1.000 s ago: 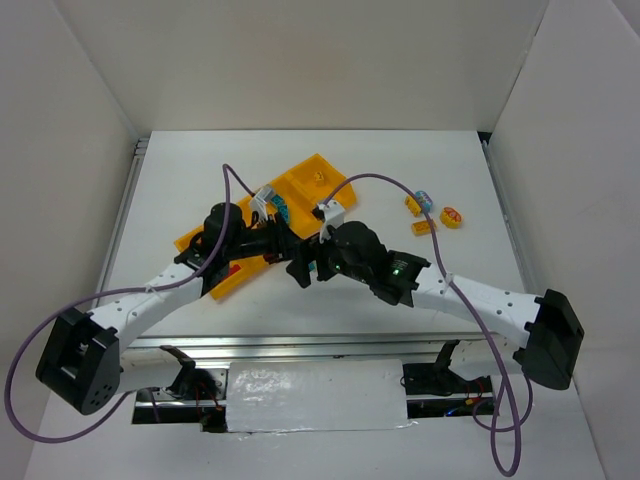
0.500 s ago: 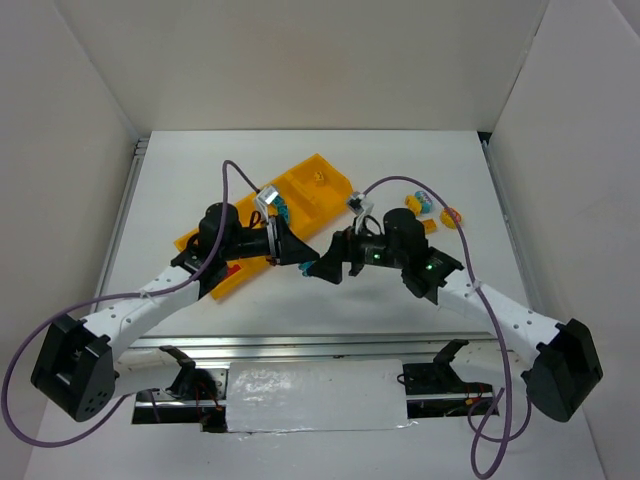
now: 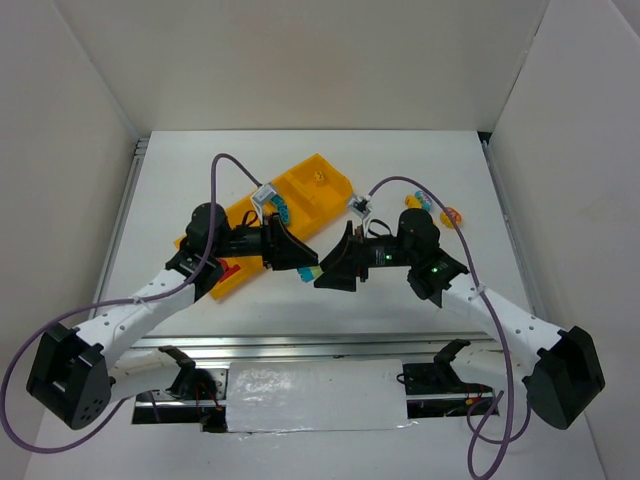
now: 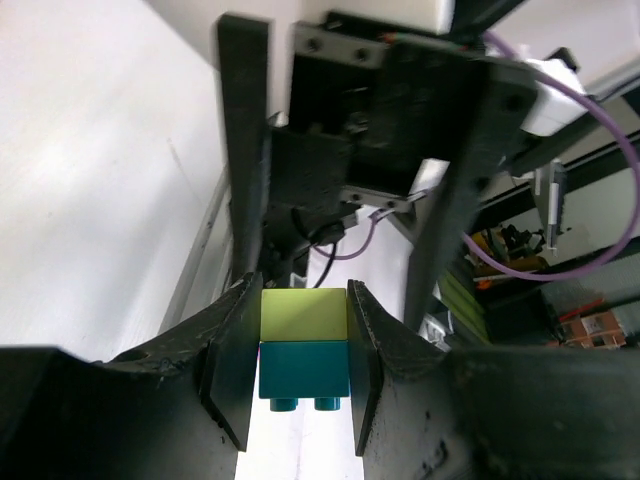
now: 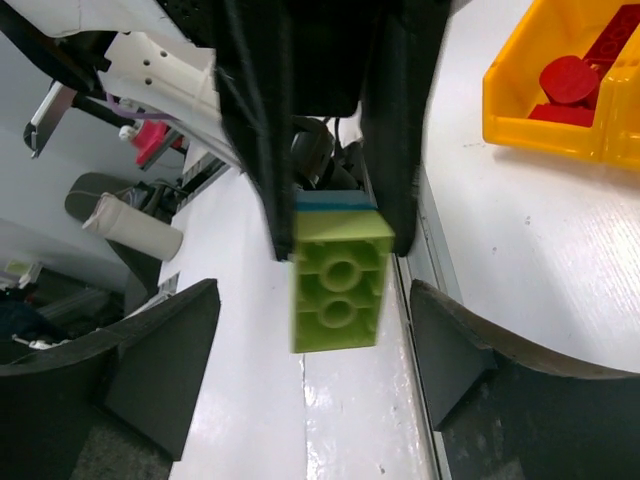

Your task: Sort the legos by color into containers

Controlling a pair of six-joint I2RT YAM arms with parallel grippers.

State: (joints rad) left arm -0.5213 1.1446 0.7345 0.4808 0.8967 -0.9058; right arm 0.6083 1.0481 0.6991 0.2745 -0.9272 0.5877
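Two bricks are making up the stack (image 4: 303, 342): a green brick (image 4: 303, 314) joined to a teal brick (image 4: 303, 368). The left hand (image 3: 303, 266) is clenching this stack between its fingers, over the bench (image 3: 400, 160) and near the tray (image 3: 338, 192). The right hand (image 3: 332, 266) is facing it with jaws spread, one finger standing on each side of the stack and neither touching it.

One tray is lying at a slant, with the left arm covering much of its row of compartments. One yellow piece (image 3: 318, 177) is sitting in the far compartment. A teal piece (image 3: 283, 208) is showing farther along, half covered by the left wrist's white mount. Red pieces (image 5: 568, 80), at least two, are lying in the end compartment.

Loose pieces (image 3: 452, 213) are peeking out beyond the right arm in two spots, too small and too hidden to count.
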